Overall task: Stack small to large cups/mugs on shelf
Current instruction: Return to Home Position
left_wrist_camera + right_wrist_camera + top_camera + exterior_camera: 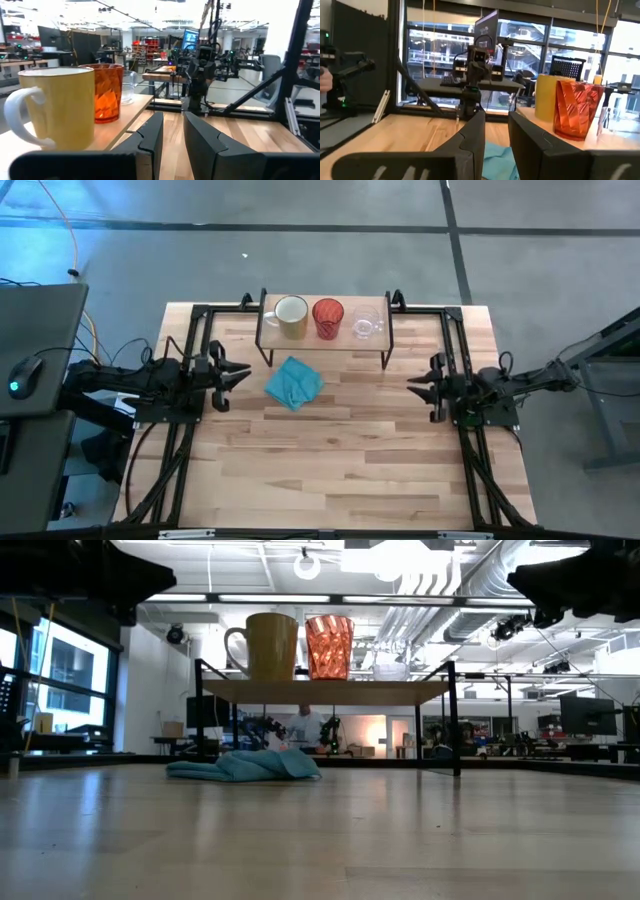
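Wood table [330, 470] w/ cloth [294, 383], shelf [300, 343]; lab [560, 660] behind; L pincer [238, 377], R pincer [418, 387] spread.

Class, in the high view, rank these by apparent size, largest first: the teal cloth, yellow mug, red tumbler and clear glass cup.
1. teal cloth
2. yellow mug, counting its handle
3. red tumbler; its rim nearly matches the mug's, so places 2 and 3 are unsure
4. clear glass cup, slightly smaller
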`<state>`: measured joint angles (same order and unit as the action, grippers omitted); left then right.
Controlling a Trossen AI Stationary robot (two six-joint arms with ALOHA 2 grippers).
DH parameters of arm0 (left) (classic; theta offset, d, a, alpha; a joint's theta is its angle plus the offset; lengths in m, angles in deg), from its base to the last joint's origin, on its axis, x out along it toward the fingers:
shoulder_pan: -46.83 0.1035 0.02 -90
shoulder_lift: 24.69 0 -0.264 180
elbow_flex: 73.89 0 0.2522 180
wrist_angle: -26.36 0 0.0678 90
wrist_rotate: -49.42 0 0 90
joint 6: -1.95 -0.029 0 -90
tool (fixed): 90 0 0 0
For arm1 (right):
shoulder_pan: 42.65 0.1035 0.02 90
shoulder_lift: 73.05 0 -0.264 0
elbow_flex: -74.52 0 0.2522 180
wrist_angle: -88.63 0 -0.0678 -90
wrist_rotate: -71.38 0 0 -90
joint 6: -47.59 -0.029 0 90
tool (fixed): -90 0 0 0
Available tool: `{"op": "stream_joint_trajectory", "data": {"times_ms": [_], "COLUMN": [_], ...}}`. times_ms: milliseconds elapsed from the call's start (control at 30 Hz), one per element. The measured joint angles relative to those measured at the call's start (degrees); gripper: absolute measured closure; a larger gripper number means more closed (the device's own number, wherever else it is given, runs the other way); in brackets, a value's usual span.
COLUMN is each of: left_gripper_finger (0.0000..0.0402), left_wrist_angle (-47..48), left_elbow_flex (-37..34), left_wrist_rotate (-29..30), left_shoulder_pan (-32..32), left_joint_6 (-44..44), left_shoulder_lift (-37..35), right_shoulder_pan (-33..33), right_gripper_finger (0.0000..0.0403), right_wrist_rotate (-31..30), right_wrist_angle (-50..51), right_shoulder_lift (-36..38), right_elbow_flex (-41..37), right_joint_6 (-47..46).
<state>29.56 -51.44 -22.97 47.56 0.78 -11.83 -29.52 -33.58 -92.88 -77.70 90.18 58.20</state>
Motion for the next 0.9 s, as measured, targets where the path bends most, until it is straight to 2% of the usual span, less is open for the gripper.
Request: {"op": "stream_joint_trajectory", "data": {"times_ms": [267,567,667,800,900], "left_gripper_finger": [0.0334,0.0334,0.0334,0.0335,0.0335], "left_wrist_angle": [1.5,7.7,5.4,-5.4,-6.5], "left_elbow_flex": [0.0,0.0,-2.0,-8.1,-8.2], "left_wrist_rotate": [-5.4,-12.2,-13.8,-13.5,-12.3], "left_shoulder_pan": [0.0,0.0,0.0,0.0,0.0], "left_joint_6": [-1.7,-3.5,-4.5,-6.0,-6.5], "left_shoulder_lift": [0.0,0.0,0.0,0.0,0.0], "right_shoulder_pan": [0.0,0.0,0.0,0.0,0.0], "right_gripper_finger": [0.0325,0.0325,0.0325,0.0325,0.0325], "right_wrist_rotate": [0.1,0.5,0.5,0.6,0.6], "right_wrist_angle": [1.7,2.7,2.7,2.7,2.7], "right_shoulder_lift": [-0.1,-0.1,-0.1,-0.1,-0.1], "right_elbow_flex": [-1.3,-1.3,-1.4,-1.4,-1.4], "right_joint_6": [0.0,0.0,0.0,-0.3,-0.3]}}
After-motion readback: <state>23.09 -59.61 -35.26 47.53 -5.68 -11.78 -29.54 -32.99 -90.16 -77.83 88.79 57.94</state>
